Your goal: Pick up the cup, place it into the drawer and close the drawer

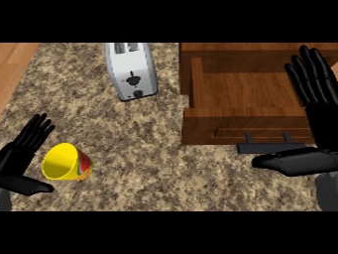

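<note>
Flanking cup point(64, 162): toaster point(131, 71), open drawer point(243, 101)

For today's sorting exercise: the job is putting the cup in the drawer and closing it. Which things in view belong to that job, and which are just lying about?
Belongs to the job:
yellow cup standing upright
open wooden drawer

Just lying about:
silver metal toaster

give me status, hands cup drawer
Left hand open beside yellow cup, not gripping. Right hand open by open drawer. Toaster off the path.
</note>
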